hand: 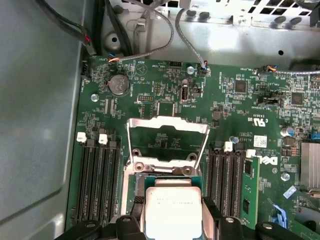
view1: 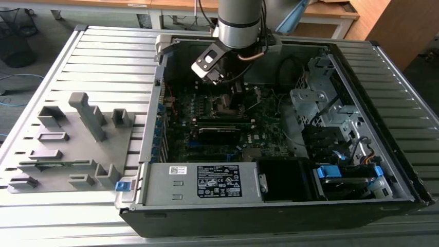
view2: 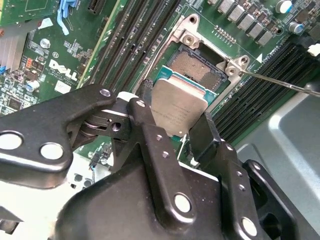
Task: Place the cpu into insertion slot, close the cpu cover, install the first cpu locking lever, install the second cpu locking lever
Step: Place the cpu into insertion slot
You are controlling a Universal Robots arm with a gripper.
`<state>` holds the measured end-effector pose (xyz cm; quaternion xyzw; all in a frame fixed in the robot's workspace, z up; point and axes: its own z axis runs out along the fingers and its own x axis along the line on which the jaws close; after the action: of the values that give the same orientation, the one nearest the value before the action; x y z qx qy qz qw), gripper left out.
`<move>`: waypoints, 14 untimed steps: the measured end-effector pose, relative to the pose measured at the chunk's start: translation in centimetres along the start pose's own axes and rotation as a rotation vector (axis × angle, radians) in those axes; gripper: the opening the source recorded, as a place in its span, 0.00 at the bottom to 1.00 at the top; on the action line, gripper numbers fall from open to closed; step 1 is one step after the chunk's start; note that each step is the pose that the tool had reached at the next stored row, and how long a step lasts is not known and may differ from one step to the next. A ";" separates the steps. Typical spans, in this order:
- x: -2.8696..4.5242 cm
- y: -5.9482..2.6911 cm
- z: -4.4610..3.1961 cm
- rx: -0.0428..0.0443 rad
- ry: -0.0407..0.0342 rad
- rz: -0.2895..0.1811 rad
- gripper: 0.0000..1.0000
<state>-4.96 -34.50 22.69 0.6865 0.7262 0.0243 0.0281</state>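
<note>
My gripper [view2: 175, 119] is shut on the cpu [view2: 176, 105], a flat silver-tan square chip held by two opposite edges between the black fingers [view2: 144, 107]. The chip hangs tilted just above the insertion slot [view2: 196, 65], whose gold contact field shows past the chip's far edge. In the first wrist view the cpu [hand: 172, 210] sits in the gripper [hand: 171, 222], and the cpu cover [hand: 167, 123] stands swung open beyond the slot. In the exterior view the gripper [view1: 235, 90] reaches down into the open computer case over the slot [view1: 226, 106].
Long black memory slots [hand: 97, 175] flank the socket on both sides. A thin metal lever rod [view2: 280, 83] sticks out beside the socket. The case walls [view1: 158, 77], a drive cage [view1: 315, 100] and the power supply [view1: 205, 180] ring the motherboard. A grey fixture tray [view1: 69, 144] lies outside the case.
</note>
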 end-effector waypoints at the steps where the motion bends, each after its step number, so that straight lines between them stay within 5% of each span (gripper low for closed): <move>1: 0.01 -0.14 0.01 -0.0001 0.0005 0.000 0.54; 14: 0.05 -0.75 0.26 0.0000 0.0001 0.018 0.54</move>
<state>-5.69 -34.49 22.37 0.6928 0.7202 0.0246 0.0278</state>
